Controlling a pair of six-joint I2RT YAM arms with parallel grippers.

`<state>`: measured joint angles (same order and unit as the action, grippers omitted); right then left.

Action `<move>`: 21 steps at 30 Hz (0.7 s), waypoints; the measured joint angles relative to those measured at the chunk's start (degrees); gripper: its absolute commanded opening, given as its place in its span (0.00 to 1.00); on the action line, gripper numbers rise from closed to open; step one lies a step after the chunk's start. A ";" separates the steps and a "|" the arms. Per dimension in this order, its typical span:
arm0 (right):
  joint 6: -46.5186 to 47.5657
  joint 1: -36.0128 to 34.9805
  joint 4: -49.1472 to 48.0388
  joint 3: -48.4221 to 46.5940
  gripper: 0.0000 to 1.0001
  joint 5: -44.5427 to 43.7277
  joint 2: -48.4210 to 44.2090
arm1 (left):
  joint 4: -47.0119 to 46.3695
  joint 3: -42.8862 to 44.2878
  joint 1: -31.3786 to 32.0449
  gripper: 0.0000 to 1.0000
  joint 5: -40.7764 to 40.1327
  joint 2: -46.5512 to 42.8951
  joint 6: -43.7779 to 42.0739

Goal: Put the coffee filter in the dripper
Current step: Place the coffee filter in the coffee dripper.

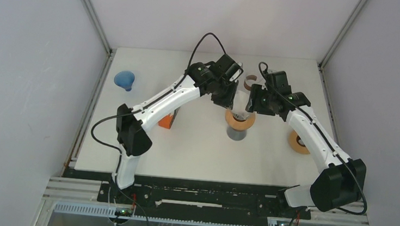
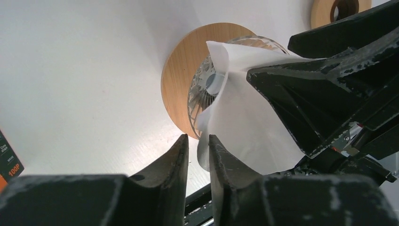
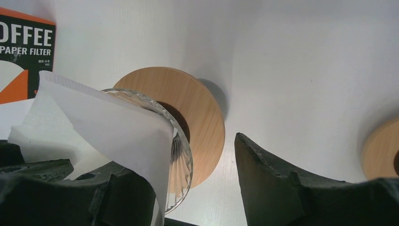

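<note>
The dripper (image 1: 239, 122), a ribbed glass cone in a wooden collar (image 2: 181, 80), stands on a grey cup at mid-table. The white paper coffee filter (image 2: 244, 117) stands tilted in the glass cone (image 3: 181, 155), its folded edge sticking up above the rim. My left gripper (image 2: 198, 146) hangs just left of the dripper, its jaws slightly apart. The filter's lower edge lies beside the right fingertip, not pinched. My right gripper (image 3: 197, 160) is partly open over the rim. Its left finger (image 3: 117, 193) lies against the filter (image 3: 108, 122), and its other finger stands outside the glass.
An orange coffee-filter box (image 1: 167, 121) lies left of the dripper, partly under my left arm. A second wooden-collared piece (image 1: 298, 142) sits to the right, a brown ring (image 1: 251, 82) behind, and a blue ribbed cone (image 1: 125, 79) at far left. Enclosure walls stand on both sides.
</note>
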<state>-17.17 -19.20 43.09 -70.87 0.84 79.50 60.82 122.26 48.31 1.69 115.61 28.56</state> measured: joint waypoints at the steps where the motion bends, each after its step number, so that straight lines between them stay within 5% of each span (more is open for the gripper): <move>1: -0.02 0.02 -0.02 0.00 0.66 0.26 0.00 | 0.00 0.00 -0.07 0.31 -0.02 0.00 -0.11; 21: -0.04 0.39 -1.44 2.58 0.66 4.66 1.44 | -0.11 0.00 -0.13 0.64 -0.74 0.00 -0.11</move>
<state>-17.21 -18.81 41.65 -68.29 5.50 80.95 60.71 122.26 48.18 0.95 115.61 28.45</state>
